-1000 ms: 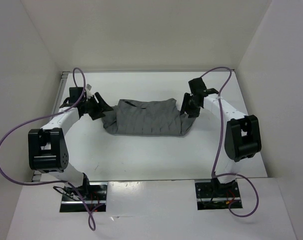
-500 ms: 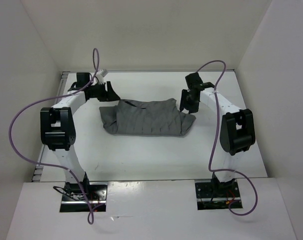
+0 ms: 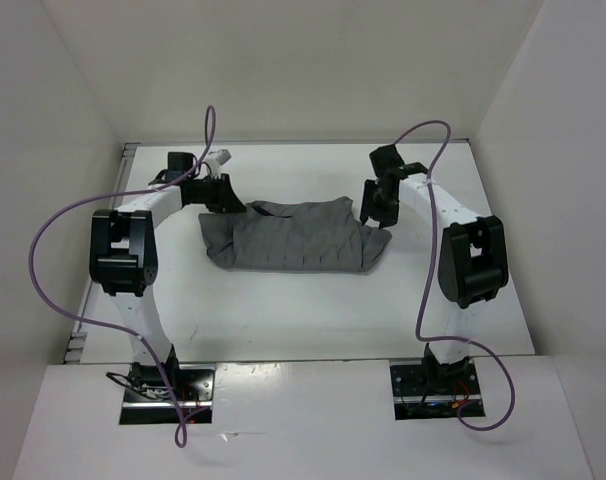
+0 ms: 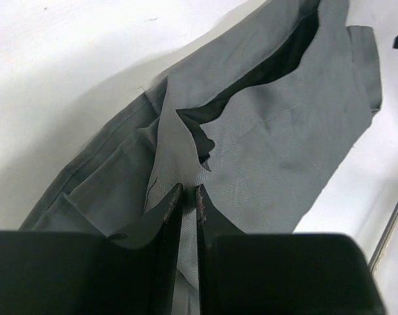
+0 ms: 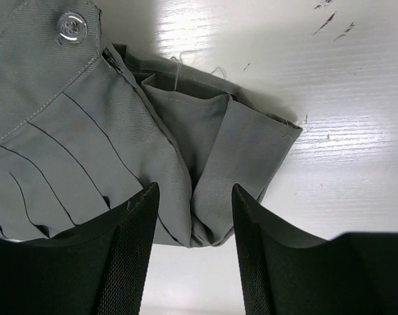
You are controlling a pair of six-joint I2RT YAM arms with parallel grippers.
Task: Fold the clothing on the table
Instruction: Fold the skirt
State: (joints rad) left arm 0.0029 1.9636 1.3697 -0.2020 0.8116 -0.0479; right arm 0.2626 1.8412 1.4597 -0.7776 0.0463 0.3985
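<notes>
The grey pleated clothing (image 3: pixel 293 238) lies in a wide bundle on the white table (image 3: pixel 283 315). My left gripper (image 3: pixel 241 207) is at its far left corner. In the left wrist view the left gripper (image 4: pixel 187 190) is shut on a raised fold of the clothing (image 4: pixel 284 144), with cloth pinched between the two fingertips. My right gripper (image 3: pixel 374 217) is over the garment's right end. In the right wrist view the right gripper (image 5: pixel 194 190) is open, its fingers either side of a bunched fold of the clothing (image 5: pixel 67 131). A clear button (image 5: pixel 71 26) shows at the waistband.
White walls (image 3: pixel 313 70) close off the table at the back and on both sides. Purple cables (image 3: pixel 53 250) loop from both arms. The arm bases (image 3: pixel 168 385) are bolted at the near edge.
My left arm has swung in from the left to the garment's far left corner and its jaws have closed on the fabric. The right arm shifted slightly early on, then stayed still and open.
</notes>
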